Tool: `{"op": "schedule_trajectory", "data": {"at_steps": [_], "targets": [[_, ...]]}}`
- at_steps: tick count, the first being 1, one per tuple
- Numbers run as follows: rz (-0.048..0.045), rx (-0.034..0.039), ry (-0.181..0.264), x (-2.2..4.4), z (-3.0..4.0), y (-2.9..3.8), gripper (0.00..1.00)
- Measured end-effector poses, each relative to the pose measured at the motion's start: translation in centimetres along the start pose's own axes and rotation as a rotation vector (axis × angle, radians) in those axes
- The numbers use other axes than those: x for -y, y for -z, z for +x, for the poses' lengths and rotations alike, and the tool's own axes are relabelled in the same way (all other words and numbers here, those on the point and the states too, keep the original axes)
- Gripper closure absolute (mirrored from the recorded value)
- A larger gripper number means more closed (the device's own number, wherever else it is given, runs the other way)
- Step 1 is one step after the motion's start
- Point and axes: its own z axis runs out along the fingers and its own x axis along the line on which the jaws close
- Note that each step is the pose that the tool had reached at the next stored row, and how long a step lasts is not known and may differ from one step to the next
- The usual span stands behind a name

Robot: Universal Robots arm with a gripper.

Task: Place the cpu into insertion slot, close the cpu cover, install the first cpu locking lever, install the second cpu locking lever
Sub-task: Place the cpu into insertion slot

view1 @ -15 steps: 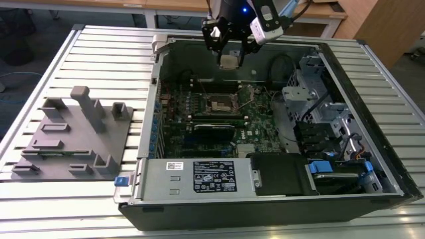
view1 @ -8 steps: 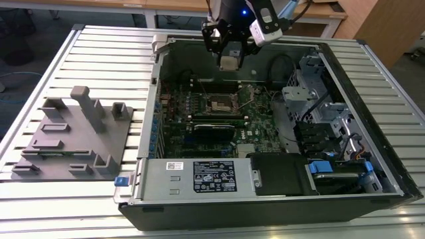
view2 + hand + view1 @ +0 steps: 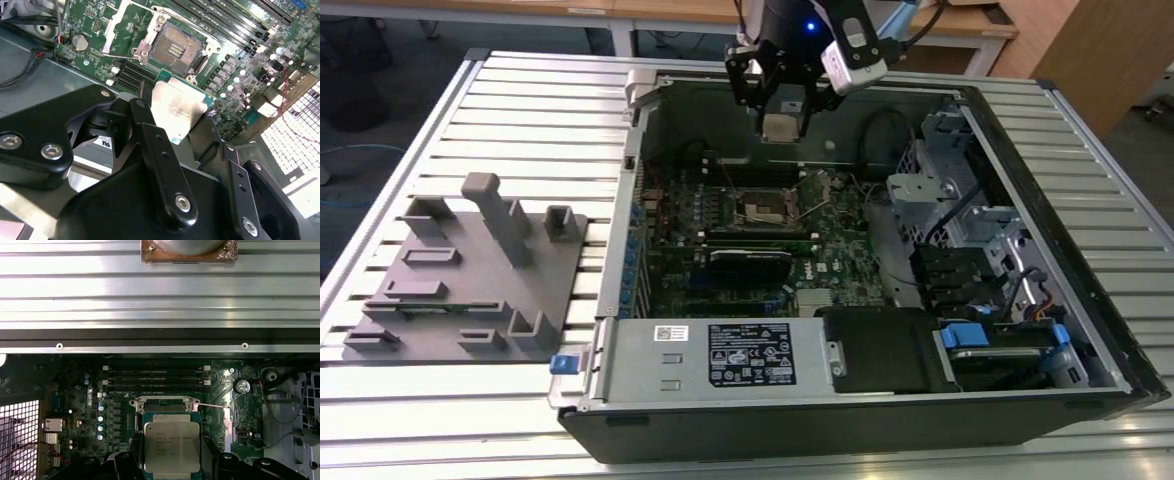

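My gripper [image 3: 781,128] hangs above the open computer case, shut on the cpu [image 3: 781,126], a flat silver-grey square chip. Both wrist views show the cpu [image 3: 176,109] [image 3: 171,447] held by its edges between the black fingers [image 3: 145,102] [image 3: 134,452]. Below it the insertion slot [image 3: 763,206] [image 3: 175,46] lies bare on the green board, its dark contact field showing. In the first wrist view the cpu hides most of the insertion slot [image 3: 165,402]. The cpu cover [image 3: 122,22] [image 3: 227,421] stands swung open at one side of the slot. A thin locking lever [image 3: 210,405] sticks out, raised.
The motherboard [image 3: 720,235] lies inside a black tower case [image 3: 1067,230] on a slatted metal table [image 3: 520,120]. Memory slots [image 3: 156,375] run beside the socket. A power supply [image 3: 720,355] and drive cage [image 3: 987,340] fill the near end. A grey fixture block [image 3: 467,270] stands at the exterior view's left.
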Motion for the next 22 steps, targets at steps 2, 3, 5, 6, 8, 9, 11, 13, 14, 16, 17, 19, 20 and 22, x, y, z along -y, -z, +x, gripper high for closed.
{"op": "schedule_trajectory", "data": {"at_steps": [2, 3, 5, 6, 8, 9, 11, 13, 14, 16, 17, 19, 20, 22], "targets": [[-0.0002, 0.0014, 0.000, 0.00, 0.00, -0.05, 0.46], [-0.0004, 0.0037, 0.000, 0.01, 0.00, -0.12, 0.46], [-0.0002, 0.0088, 0.001, 0.02, 0.00, -0.27, 0.46], [-0.0003, 0.0115, 0.001, 0.03, 0.00, -0.36, 0.46], [-0.0003, 0.0158, 0.002, 0.05, -0.01, -0.50, 0.46], [-0.0003, 0.0172, 0.002, 0.05, -0.01, -0.56, 0.46], [-0.0004, 0.0192, 0.002, 0.09, -0.01, -0.69, 0.46], [-0.0003, 0.0196, 0.003, 0.17, 0.01, -0.79, 0.46], [-0.0002, 0.0196, 0.004, 0.21, 0.03, -0.82, 0.46], [-0.0004, 0.0197, 0.005, 0.30, 0.09, -0.90, 0.46], [-0.0004, 0.0196, 0.005, 0.36, 0.12, -0.93, 0.46], [-0.0005, 0.0196, 0.006, 0.46, 0.17, -1.00, 0.46], [-0.0003, 0.0195, 0.006, 0.52, 0.21, -1.05, 0.46], [-0.0004, 0.0195, 0.006, 0.55, 0.27, -1.12, 0.46]]}}
